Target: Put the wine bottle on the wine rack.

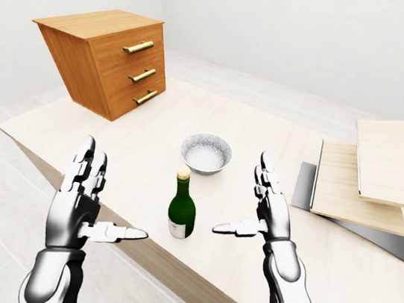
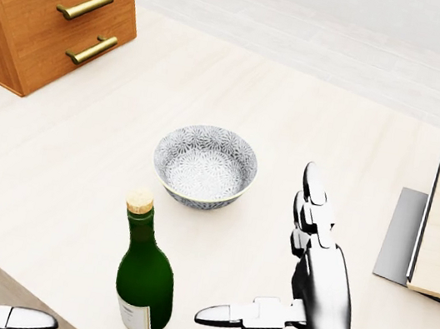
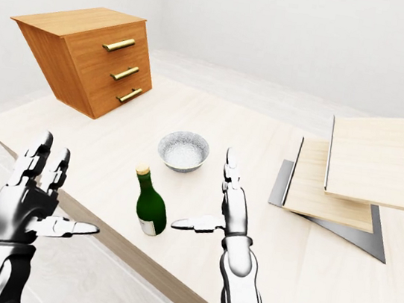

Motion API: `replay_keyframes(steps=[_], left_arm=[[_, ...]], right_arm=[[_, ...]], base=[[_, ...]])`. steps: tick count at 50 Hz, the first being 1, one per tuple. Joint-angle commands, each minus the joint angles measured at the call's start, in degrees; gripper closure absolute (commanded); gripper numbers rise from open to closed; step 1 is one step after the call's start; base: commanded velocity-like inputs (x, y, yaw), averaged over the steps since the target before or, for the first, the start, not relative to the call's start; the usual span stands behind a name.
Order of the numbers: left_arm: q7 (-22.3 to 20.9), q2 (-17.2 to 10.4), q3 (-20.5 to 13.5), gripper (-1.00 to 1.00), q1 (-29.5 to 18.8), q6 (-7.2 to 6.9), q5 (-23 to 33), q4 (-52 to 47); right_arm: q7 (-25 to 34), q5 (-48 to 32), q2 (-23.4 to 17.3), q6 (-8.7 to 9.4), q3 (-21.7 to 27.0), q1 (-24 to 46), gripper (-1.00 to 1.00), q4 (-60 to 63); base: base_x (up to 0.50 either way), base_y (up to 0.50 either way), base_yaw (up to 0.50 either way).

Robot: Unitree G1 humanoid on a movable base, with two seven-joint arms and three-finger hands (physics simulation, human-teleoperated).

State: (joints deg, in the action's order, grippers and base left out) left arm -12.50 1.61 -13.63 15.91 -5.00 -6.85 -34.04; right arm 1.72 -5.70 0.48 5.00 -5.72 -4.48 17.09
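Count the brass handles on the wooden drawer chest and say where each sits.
3. On the orange-brown wooden drawer chest, slim brass bar handles run down its drawer face: top handle, middle handle, bottom handle. Its far sides are hidden.
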Motion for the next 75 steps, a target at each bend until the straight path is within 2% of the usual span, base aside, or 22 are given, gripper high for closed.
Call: replay_keyframes(steps=[1,12,20,36,48,75], left_arm=[[-2.0,0.72,-2.22,-1.0,1.75,0.0,-0.86,2.0],[-3.36,1.27,-3.79,-1.0,2.36,0.0,-1.34,3.27],[-3.87,1.45,-5.28,-1.0,2.27,0.0,-2.13,1.84],[-4.43,1.71,-7.53,-1.0,1.4,0.0,-2.61,-1.05],[-5.01,2.02,-8.56,-1.0,1.37,0.0,-2.81,-1.82],[-5.34,2.13,-9.03,-1.0,1.11,0.0,-2.73,-1.56]], right_arm=[[0.2,-1.65,0.54,0.0,-2.71,0.19,-1.0,-0.59],[-0.49,-3.97,1.78,0.0,-6.89,1.25,-1.0,-1.74],[-1.38,-3.85,2.49,0.0,-7.7,2.69,-1.0,-3.21],[-2.26,-2.58,4.04,0.0,-6.91,6.91,-1.0,-10.38],[-2.44,-3.24,5.64,0.0,-8.23,9.07,-1.0,-13.74],[-2.01,-3.73,8.02,-0.5,-9.14,12.77,-1.0,-18.72]], base=[[0.0,0.0,0.0],[0.0,0.0,0.0],[0.0,0.0,0.0],[0.0,0.0,0.0],[0.0,0.0,0.0],[0.0,0.0,0.0]])
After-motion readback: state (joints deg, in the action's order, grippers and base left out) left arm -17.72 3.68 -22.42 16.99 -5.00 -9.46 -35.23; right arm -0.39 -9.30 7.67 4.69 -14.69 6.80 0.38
